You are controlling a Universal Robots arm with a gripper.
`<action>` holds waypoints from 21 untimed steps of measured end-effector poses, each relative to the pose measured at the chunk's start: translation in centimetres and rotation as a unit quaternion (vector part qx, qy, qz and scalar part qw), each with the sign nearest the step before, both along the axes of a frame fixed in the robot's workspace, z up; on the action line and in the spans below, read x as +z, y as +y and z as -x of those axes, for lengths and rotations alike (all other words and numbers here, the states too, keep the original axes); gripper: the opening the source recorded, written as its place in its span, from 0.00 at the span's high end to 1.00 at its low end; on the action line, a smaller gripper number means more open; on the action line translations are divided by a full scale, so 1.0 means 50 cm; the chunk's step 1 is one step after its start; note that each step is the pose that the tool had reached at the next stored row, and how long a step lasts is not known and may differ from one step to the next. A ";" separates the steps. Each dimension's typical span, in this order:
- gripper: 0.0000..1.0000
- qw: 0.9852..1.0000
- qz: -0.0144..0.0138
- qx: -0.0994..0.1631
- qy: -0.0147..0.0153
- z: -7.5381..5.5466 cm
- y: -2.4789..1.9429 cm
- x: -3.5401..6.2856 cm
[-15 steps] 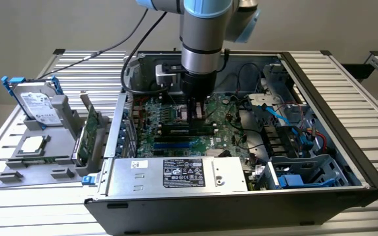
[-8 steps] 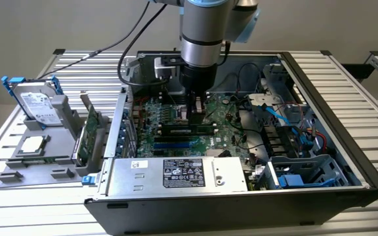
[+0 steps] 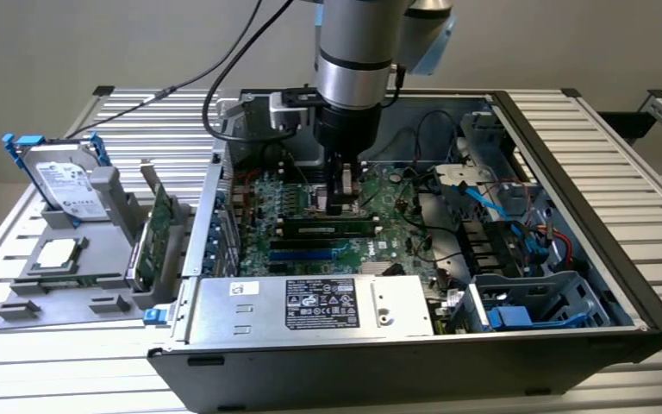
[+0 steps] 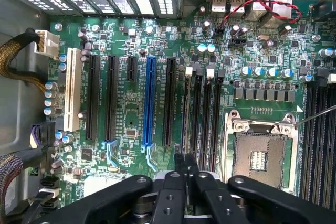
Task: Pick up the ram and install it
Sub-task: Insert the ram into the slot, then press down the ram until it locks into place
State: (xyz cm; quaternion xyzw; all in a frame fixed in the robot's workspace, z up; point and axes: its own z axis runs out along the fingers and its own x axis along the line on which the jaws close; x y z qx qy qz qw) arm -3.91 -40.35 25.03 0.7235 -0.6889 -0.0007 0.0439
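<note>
The pincer, fingers drawn together on nothing visible, hangs just over the ram, which sits on edge in the motherboard, seemingly placed to press it home.

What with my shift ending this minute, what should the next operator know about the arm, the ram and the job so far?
Gripper: shut, with nothing visible between its fingers. It sits low inside the open computer case, over the memory slots.
Ram: stands on edge in the slot area of the motherboard, right under the gripper in the exterior view. Whether the two touch, I cannot tell.
Done: the ram is out of the gripper and set at a slot.
Left: it is not clear that the ram is pressed fully home or latched.
</note>
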 end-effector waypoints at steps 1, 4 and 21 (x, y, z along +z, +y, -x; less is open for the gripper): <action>0.89 1.000 0.000 0.000 0.000 0.000 0.0000 0.000; 0.89 1.000 0.000 0.000 0.000 0.000 0.0000 0.000; 0.89 1.000 0.000 0.000 0.000 0.001 0.0006 -0.008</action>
